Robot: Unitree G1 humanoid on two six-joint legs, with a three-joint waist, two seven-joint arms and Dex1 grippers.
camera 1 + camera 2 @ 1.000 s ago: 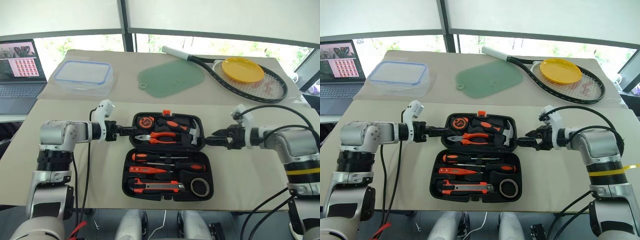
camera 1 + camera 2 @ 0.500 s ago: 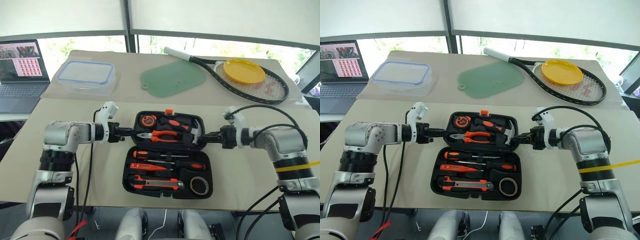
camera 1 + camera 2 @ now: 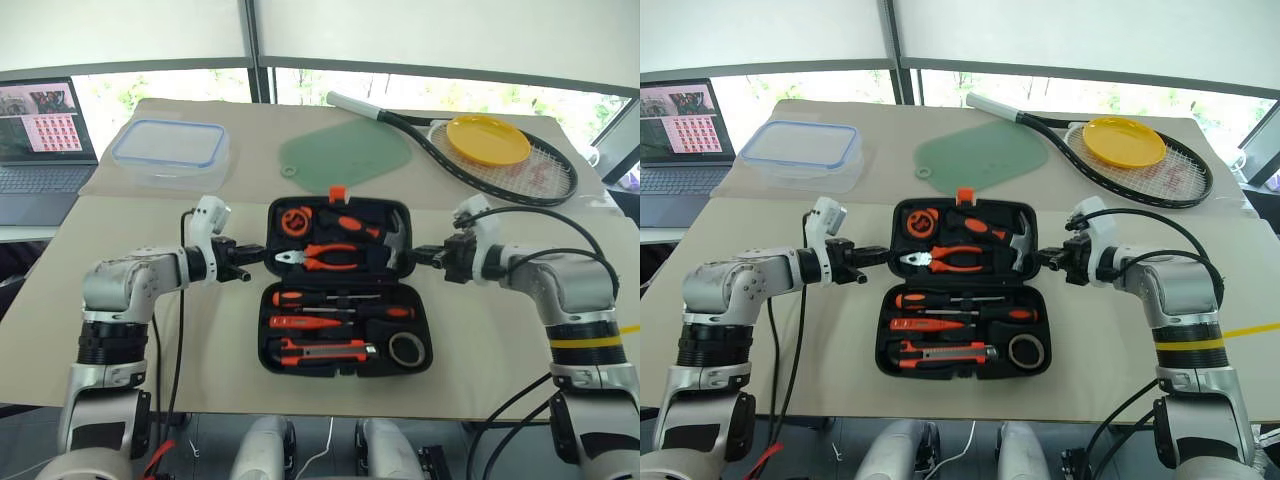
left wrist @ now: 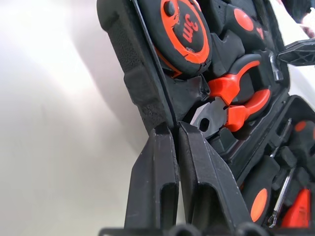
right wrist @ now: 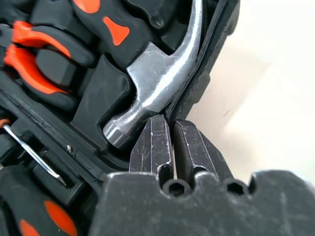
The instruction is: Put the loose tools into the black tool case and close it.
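Laptop (image 3: 38, 125), clear container (image 3: 170, 153), green mat (image 3: 346, 157), racket (image 3: 480, 150), yellow plate (image 3: 488, 139)

The tool case (image 3: 345, 290) is black, its latch (image 3: 337, 192) orange, and the screwdrivers (image 3: 335, 298), utility knife (image 3: 322, 351) and pliers (image 3: 335, 258) inside are orange and black, beside a grey tape roll (image 3: 405, 349) and a silvery hammer (image 5: 157, 88). The desk (image 3: 150, 340) is beige, carrying a pale green mat (image 3: 345, 157), a yellow plate (image 3: 487, 139) on a black racket (image 3: 540, 175), and a clear blue-rimmed container (image 3: 170, 153)
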